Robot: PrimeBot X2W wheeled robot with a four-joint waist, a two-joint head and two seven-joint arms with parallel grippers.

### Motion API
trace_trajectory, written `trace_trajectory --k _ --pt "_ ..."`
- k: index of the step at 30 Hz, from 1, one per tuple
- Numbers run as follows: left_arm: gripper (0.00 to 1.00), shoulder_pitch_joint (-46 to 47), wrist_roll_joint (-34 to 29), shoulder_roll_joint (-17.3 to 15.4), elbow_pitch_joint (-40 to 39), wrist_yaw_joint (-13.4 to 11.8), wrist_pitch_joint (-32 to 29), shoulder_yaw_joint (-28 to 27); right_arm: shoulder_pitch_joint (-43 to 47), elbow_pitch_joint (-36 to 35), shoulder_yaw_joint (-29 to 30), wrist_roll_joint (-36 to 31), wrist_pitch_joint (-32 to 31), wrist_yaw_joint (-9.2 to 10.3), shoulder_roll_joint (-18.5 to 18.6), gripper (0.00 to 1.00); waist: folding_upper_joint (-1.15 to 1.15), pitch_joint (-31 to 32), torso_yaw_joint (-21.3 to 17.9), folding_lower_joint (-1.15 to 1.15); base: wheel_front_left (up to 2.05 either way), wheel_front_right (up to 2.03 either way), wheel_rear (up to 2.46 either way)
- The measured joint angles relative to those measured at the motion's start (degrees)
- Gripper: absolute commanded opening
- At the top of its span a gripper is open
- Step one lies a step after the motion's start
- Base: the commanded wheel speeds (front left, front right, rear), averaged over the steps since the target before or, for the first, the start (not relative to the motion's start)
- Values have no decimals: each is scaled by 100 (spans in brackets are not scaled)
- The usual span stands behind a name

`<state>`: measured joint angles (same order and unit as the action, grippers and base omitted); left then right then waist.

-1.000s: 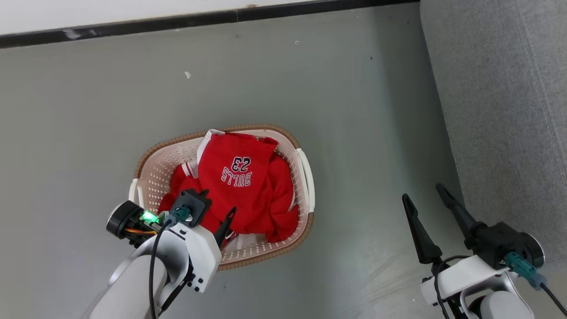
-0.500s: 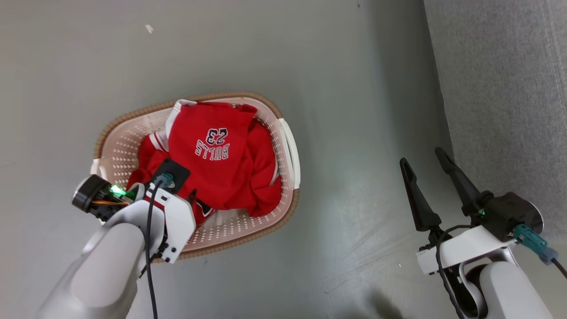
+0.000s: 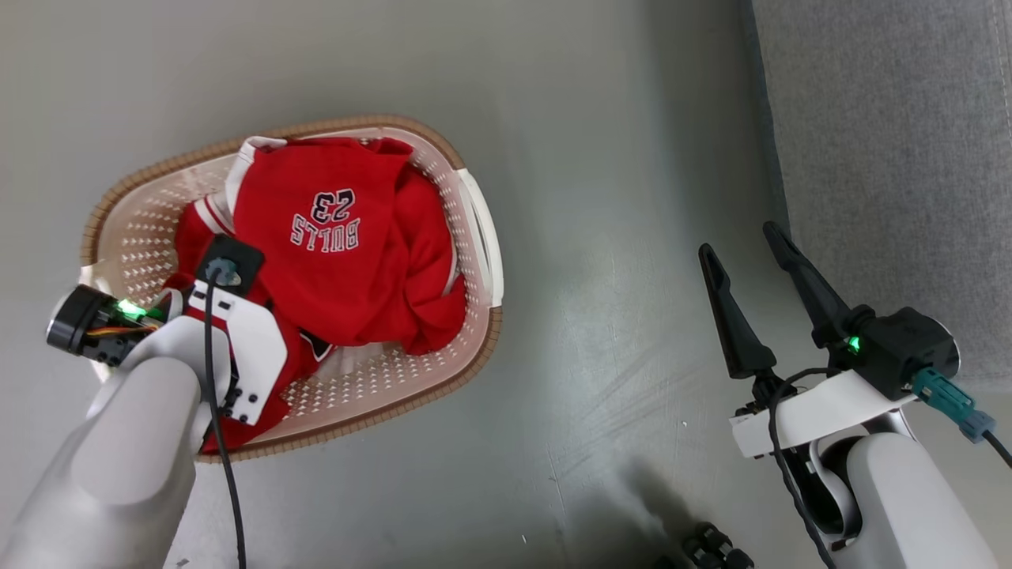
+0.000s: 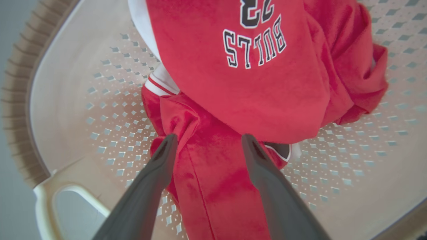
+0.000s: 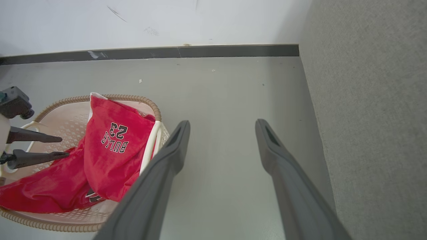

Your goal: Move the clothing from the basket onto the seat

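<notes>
Left wrist view: left gripper (image 4: 209, 138) spread wide, fingers either side of a fold of the clothing (image 4: 233, 100), heaped in the basket (image 4: 83, 100); right gripper (image 3: 737, 239) wide, empty, above the floor (image 3: 617, 237) near the seat (image 3: 893, 158)

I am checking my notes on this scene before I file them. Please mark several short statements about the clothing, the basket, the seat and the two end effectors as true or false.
1. The clothing lies inside the basket. True.
2. The left end effector is shut on the clothing. False: it is open, astride a red fold of it.
3. The right end effector is open above the floor and holds nothing. True.
4. One red garment lies on the seat. False: the red garments in view are all in the basket.
5. The clothing bears the print "BULLS 23". True.
</notes>
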<state>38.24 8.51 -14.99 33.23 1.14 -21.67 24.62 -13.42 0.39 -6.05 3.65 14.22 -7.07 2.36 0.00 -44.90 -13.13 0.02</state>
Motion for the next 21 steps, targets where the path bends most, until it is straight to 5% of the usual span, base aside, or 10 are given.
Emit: trace_trajectory --k 21 --pt "100 754 -119 -121 495 -254 -267 -105 -413 -114 -214 93 14 0 0 100 0 -807 -253 0 0 0 0"
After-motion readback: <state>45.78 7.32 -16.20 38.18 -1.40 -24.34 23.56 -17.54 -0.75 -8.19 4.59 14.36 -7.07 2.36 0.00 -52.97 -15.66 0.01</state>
